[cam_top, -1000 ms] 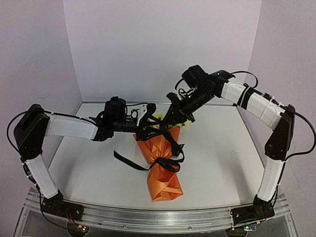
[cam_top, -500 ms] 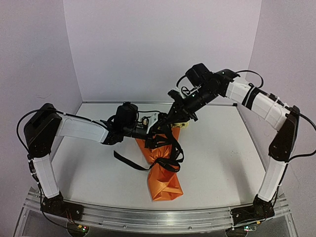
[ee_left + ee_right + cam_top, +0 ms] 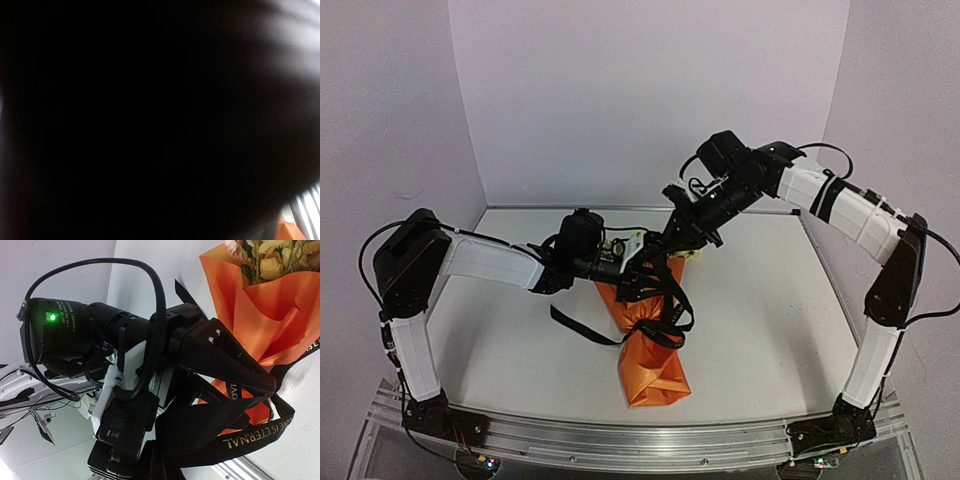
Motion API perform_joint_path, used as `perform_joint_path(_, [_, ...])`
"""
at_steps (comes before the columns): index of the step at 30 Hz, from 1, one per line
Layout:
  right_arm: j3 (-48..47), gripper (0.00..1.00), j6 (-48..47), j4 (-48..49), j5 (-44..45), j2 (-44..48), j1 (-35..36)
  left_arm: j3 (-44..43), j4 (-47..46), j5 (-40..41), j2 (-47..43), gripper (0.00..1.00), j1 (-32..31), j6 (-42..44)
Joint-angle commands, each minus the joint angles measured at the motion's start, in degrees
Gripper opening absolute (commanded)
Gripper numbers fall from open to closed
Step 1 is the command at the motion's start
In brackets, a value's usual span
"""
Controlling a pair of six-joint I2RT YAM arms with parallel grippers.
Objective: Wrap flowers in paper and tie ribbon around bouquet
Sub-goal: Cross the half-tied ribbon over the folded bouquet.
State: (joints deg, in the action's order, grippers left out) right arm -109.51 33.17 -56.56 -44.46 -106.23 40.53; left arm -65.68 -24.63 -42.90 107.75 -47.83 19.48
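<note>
The bouquet (image 3: 645, 335) lies on the table, an orange paper (image 3: 270, 315) cone with yellow flowers (image 3: 272, 260) at its far, wide end. The black lettered ribbon (image 3: 662, 328) loops round the cone's waist, and one tail (image 3: 575, 330) trails left. My right gripper (image 3: 672, 243) hangs above the wide end, shut on ribbon strands (image 3: 225, 425) that rise from the loop. My left gripper (image 3: 638, 277) reaches in from the left at those strands, its black fingers (image 3: 225, 360) partly apart beside them. The left wrist view is almost wholly black, with a sliver of orange (image 3: 291, 233).
White walls enclose the white table (image 3: 770, 300) on three sides. An aluminium rail (image 3: 620, 440) runs along the near edge with both arm bases. The two wrists and their cables (image 3: 155, 305) crowd close together above the cone's wide end.
My left arm has pushed right toward the ribbon strands over the cone, and its jaws have narrowed. The right gripper has stayed in place, still shut on the ribbon.
</note>
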Motion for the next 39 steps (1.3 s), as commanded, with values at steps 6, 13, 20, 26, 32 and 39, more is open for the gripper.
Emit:
perform_joint_path(6, [2.0, 0.00, -2.0, 0.7, 0.2, 4.2, 0.1, -4.4, -0.9, -1.2, 2.7, 0.27, -0.3, -1.3])
perform_joint_path(13, [2.3, 0.00, -2.6, 0.0, 1.1, 4.3, 0.1, -4.7, -2.0, 0.0, 2.2, 0.02, -0.3, -2.9])
perform_joint_path(20, [5.6, 0.06, -3.7, -1.8, 8.5, 6.5, -0.6, -2.9, -1.8, 9.2, -3.1, 0.00, 1.6, -6.5])
perform_joint_path(26, [6.1, 0.38, -3.5, -3.5, 16.8, 6.3, -1.0, -4.1, 13.6, 21.6, -10.4, 0.00, 2.9, -4.4])
perform_joint_path(32, [8.2, 0.53, -5.6, -4.5, 22.4, 7.2, 1.0, -9.6, 38.2, 30.2, -15.5, 0.00, 3.2, -5.0])
perform_joint_path(39, [26.7, 0.65, -10.8, 4.6, 20.0, 13.6, 6.2, -11.1, 55.2, 34.2, -21.9, 0.00, 3.9, -9.3])
